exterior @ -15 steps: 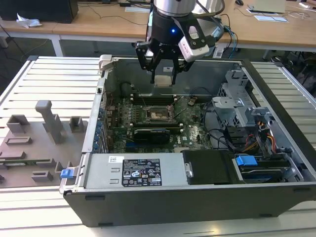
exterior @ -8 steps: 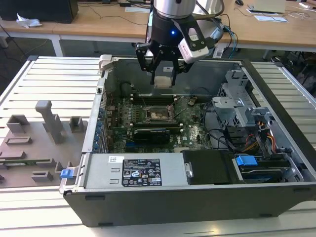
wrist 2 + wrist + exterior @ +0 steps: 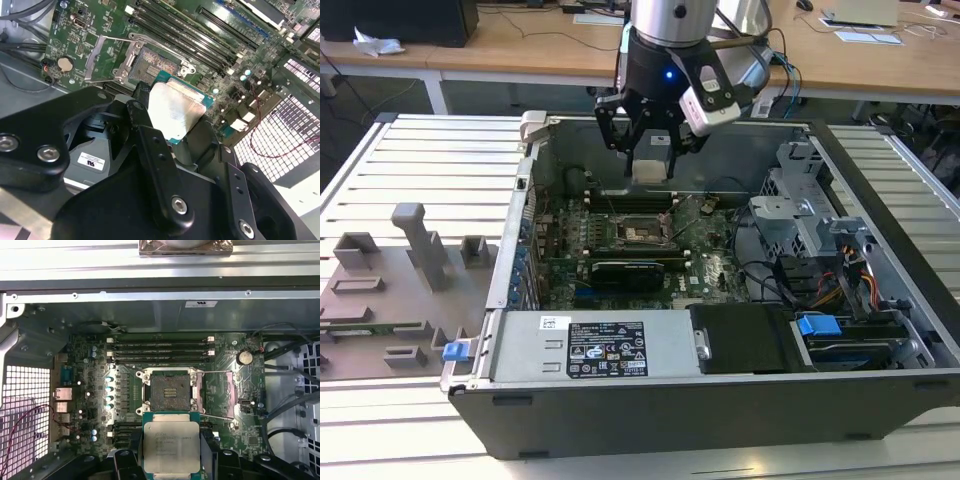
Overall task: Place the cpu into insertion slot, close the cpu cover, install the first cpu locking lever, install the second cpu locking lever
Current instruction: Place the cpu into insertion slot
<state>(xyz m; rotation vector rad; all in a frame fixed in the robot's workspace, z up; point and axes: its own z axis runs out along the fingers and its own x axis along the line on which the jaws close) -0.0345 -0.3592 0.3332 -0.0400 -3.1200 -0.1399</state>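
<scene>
My gripper hangs over the open computer case, shut on the cpu, a small flat chip with a pale metal top. In both wrist views the cpu sits between the black fingers, held above the green motherboard. It is a little short of the insertion slot. The slot's dark centre is bare. The cpu cover, a thin silvery frame, is swung open beside the slot. Thin wire levers stand away from the slot.
Long black memory slots run along both sides of the slot. A black card lies in front of it. The drive cage, cables, case walls and power supply ring the board. A grey fixture plate lies at the exterior view's left.
</scene>
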